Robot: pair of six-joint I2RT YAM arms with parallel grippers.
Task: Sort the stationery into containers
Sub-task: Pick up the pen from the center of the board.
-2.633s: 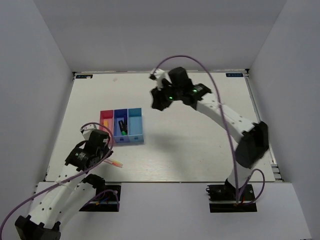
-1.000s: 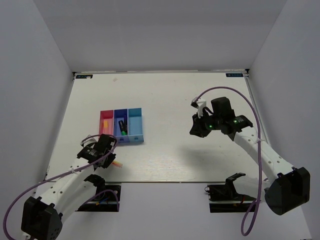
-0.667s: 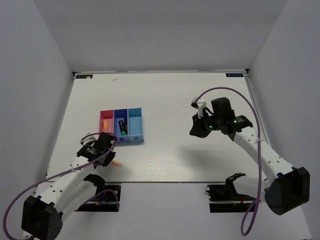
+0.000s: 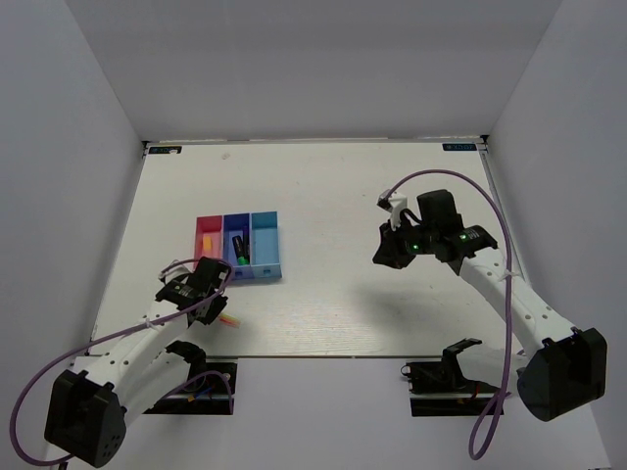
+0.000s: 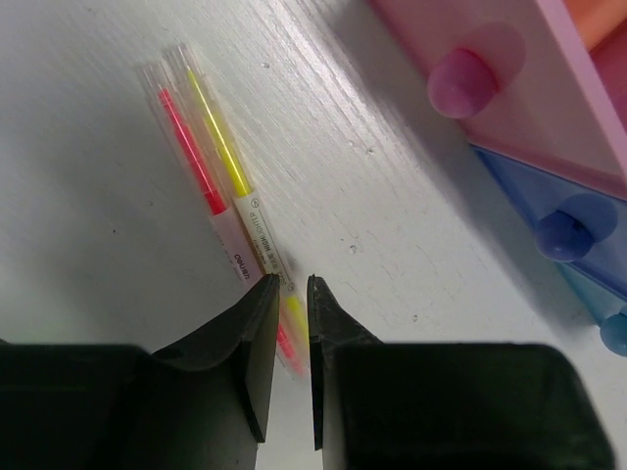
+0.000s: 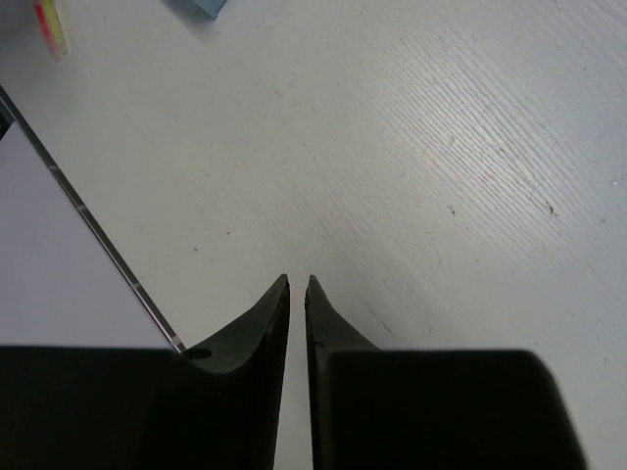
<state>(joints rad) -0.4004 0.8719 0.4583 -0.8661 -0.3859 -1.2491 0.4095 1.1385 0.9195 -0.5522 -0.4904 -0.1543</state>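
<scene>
Since the earliest frame your right arm has swung back from the far middle of the table to its right side, where it has barely shifted over the last second. Your left arm has folded lower and edged toward the pens.

Left hand: the fingers are drawn together to a narrow slit, with the tips directly over the near ends of two thin pens lying side by side on the table. The pink pen and yellow pen touch along their length. They run forward and to the left from the fingertips, with clear caps at the far end. Their near ends show, blurred, through the slit; neither view lets you tell whether the tips touch them.

Ahead and to the right of this hand, three joined bins stand in a row. The pink-red bin is nearest the hand, the dark blue bin in the middle, and the light blue bin farthest. A green marker with a black cap lies in the dark blue bin. An orange marker lies in the pink-red bin.

Right hand: the fingers are likewise nearly together, with nothing between them. It hangs above the table, well apart from the bins, which lie far off to its left.
</scene>
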